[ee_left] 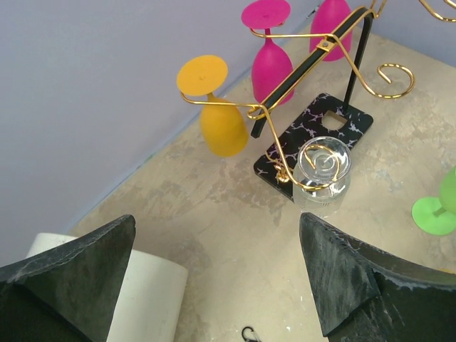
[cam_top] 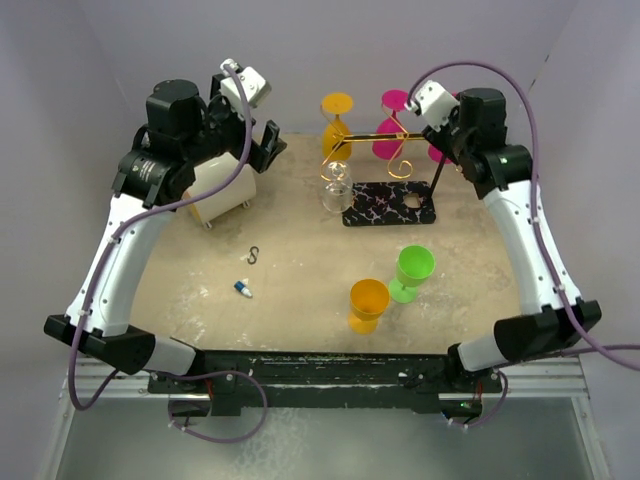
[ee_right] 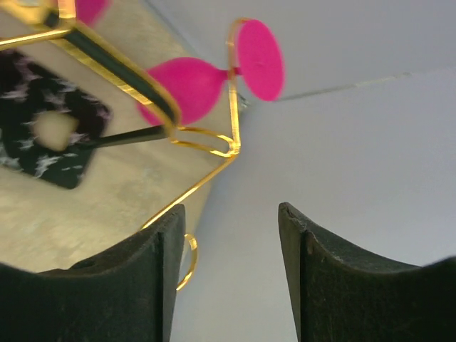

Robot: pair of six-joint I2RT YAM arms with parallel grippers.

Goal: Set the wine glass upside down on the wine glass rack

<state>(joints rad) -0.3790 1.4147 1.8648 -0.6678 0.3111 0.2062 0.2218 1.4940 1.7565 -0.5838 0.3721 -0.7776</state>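
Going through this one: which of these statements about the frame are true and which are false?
1. The clear glass hangs upside down on the rack. True.
2. The green glass hangs on the rack. False: it stands upright on the table.
3. The left gripper and right gripper hold nothing, jaws apart. True.
4. Two orange glasses hang on the rack. False: one orange glass hangs; the other orange glass stands on the table.
5. Two pink glasses hang on the rack. True.
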